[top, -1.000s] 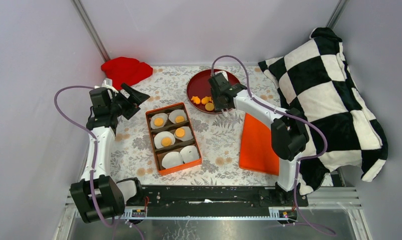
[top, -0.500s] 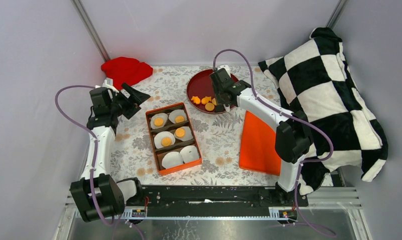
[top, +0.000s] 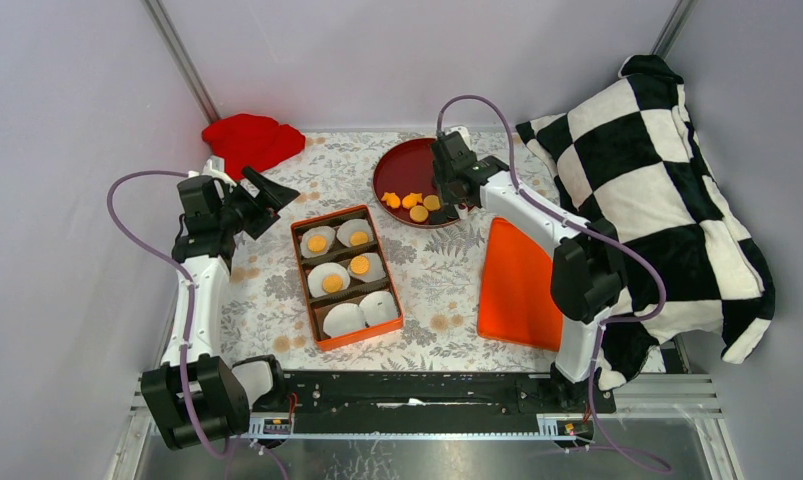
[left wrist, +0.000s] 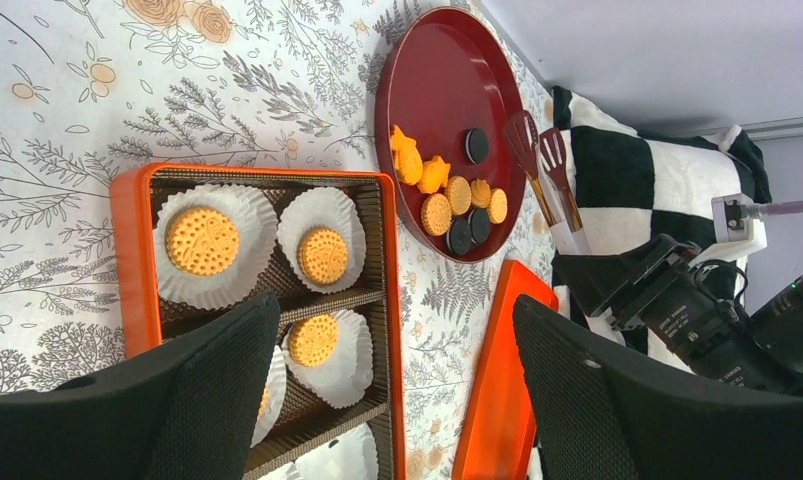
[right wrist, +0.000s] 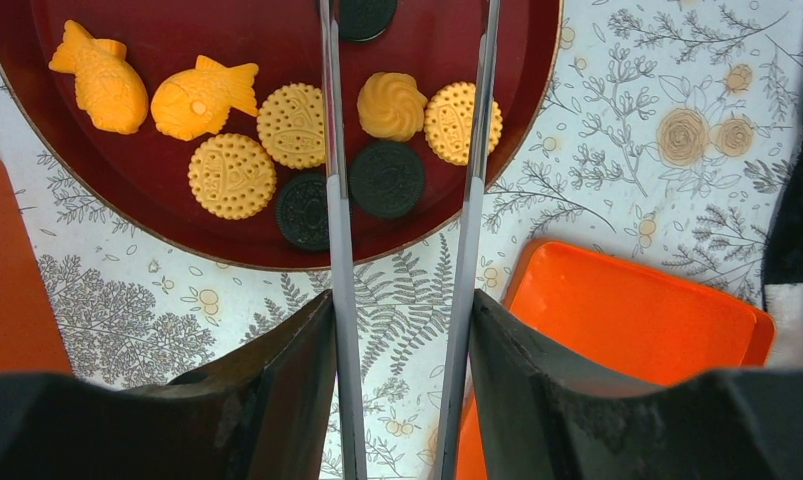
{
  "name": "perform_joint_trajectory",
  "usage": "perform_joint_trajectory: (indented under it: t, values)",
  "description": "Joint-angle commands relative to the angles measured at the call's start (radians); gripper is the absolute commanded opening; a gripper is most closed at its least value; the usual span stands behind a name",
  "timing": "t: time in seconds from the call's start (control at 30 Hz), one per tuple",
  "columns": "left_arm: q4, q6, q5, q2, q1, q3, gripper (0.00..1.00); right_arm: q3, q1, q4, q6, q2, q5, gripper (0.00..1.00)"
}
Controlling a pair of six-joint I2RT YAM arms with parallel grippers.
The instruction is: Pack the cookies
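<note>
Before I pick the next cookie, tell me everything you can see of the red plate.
The red plate is round, shallow, glossy dark red with a low raised rim, looking lacquered or plastic. It lies flat on the floral tablecloth at the table's far side, beyond the orange box. Eight cookies cluster near its closest edge: two fish shapes, a swirl, three dotted orange rounds, two black rounds; a third black round lies apart, nearer the middle. The tongs in the right claw reach over it; contact unclear.

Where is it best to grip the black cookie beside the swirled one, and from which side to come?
Probably by its rim, from straight above: the black cookie lies flat on the red plate, so only its edge can be pinched. Set one blade of the tongs at each side; the swirled cookie crowds its far edge.
</note>
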Motion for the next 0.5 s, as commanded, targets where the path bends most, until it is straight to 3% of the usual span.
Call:
perform_joint_trajectory:
  t: [0.0, 0.47]
  values:
    - [-0.003, 0.029, -0.012, -0.005, 0.008, -0.005, 0.91, 0.017, -0.011, 0.039, -0.011, 0.031, -0.022, 0.55]
    - [0.006, 0.029, -0.013, 0.014, 0.009, -0.009, 0.91, 0.042, -0.014, 0.025, 0.027, 0.132, -0.136, 0.54]
